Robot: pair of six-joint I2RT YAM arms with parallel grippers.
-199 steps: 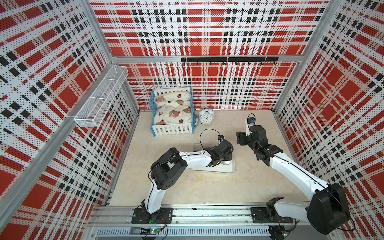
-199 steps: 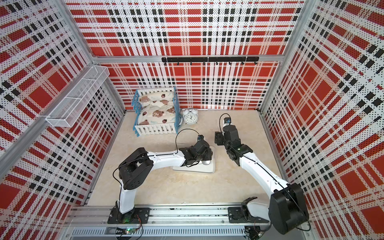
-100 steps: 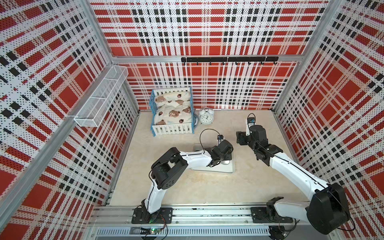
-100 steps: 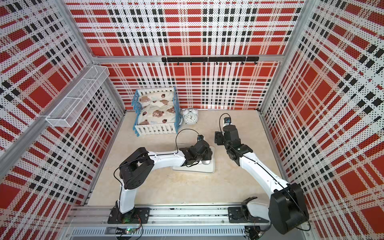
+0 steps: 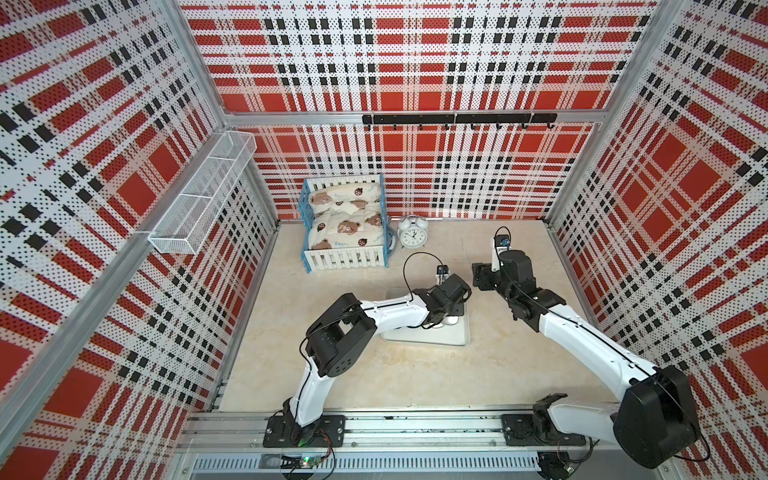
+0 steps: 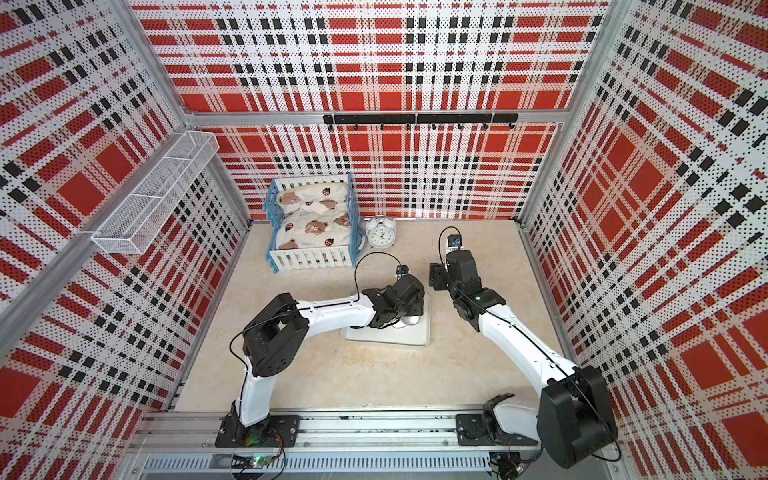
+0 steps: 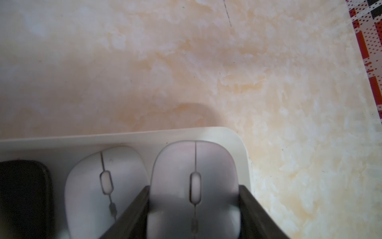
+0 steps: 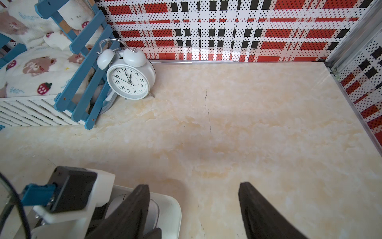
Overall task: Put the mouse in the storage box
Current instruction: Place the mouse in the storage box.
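Left gripper (image 7: 193, 187): jaws closed against both flanks of the mouse (image 7: 186, 161), a pale grey-white unit with its scroll wheel facing up. The mouse sits within the end corner of the storage box (image 7: 124, 136), inside the rim; whether its underside touches the box floor cannot be told. Just beside it in the same box lies a second white mouse (image 7: 103, 182), parallel to it, and beyond that a dark rounded item (image 7: 22, 196), too cropped to identify. In both top views the left arm reaches across the box (image 5: 440, 338), which lies flat on the marbled table (image 5: 374, 374). Right gripper (image 8: 192, 185): jaws standing apart with nothing between them, above bare table just beside the box's far corner. Further back, an alarm clock (image 8: 128, 81) stands upright next to a blue-and-white toy crib (image 5: 345, 226). A wire basket (image 5: 203, 193) hangs on the side wall.
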